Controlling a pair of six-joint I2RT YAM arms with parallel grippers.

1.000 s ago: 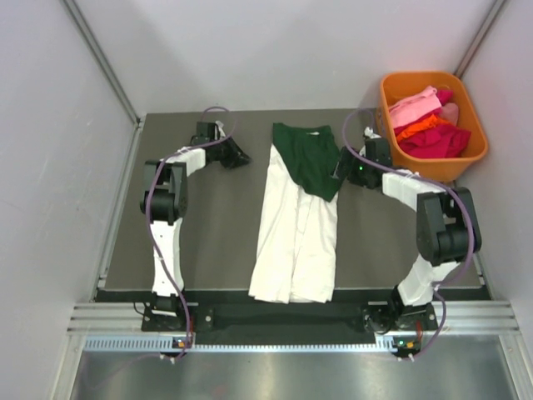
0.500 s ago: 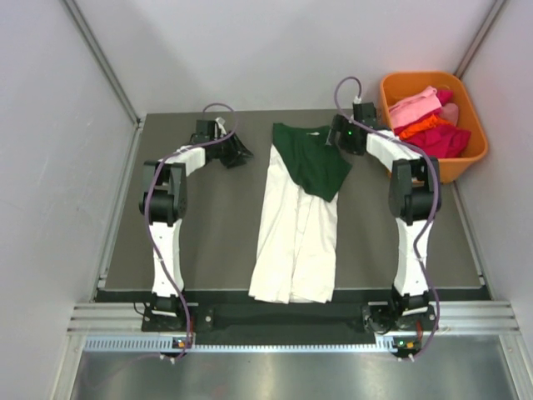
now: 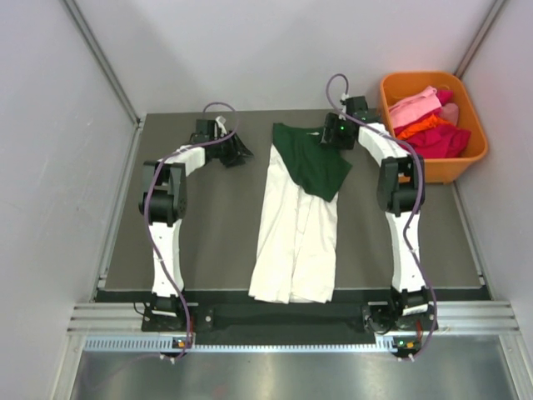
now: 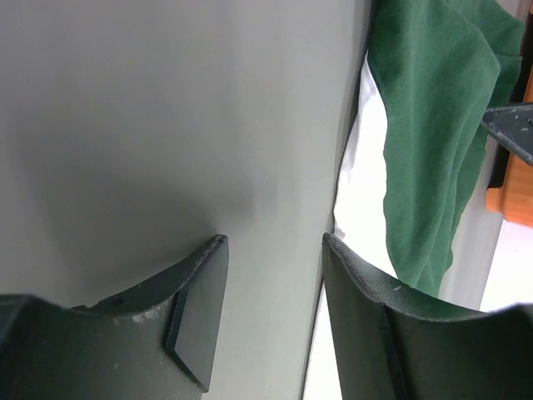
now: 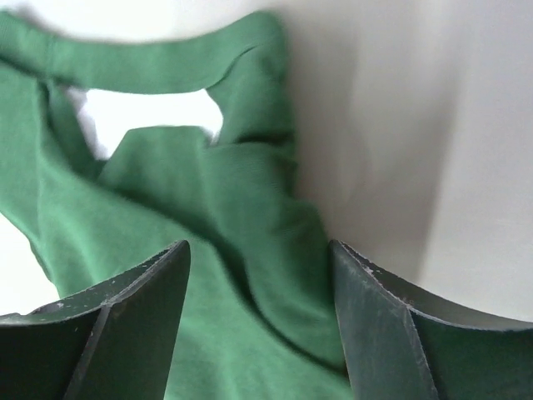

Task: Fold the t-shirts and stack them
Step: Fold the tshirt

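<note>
1. Dark green t-shirt [image 5: 250, 192] cloth fills the gap between the spread fingers of the right gripper [image 5: 256, 275]. The jaws are released and hold nothing. They hang over the collar end of the shirt.
2. The left gripper [image 4: 275, 250] is also released, with bare table [image 3: 208, 225] between its jaws. It sits left of the shirts and does not touch them.
3. The dark green t-shirt [image 3: 312, 162] lies at the far middle of the table. It overlaps the far end of the cream-white t-shirt [image 3: 296, 242], which is a long folded strip reaching to the near edge.
4. The orange basket [image 3: 441, 171] stands at the far right corner. It holds pink, orange and red garments [image 3: 429, 125].
5. The right arm is stretched far forward, with its wrist turned left. The left arm reaches forward, with its forearm angled right.
</note>
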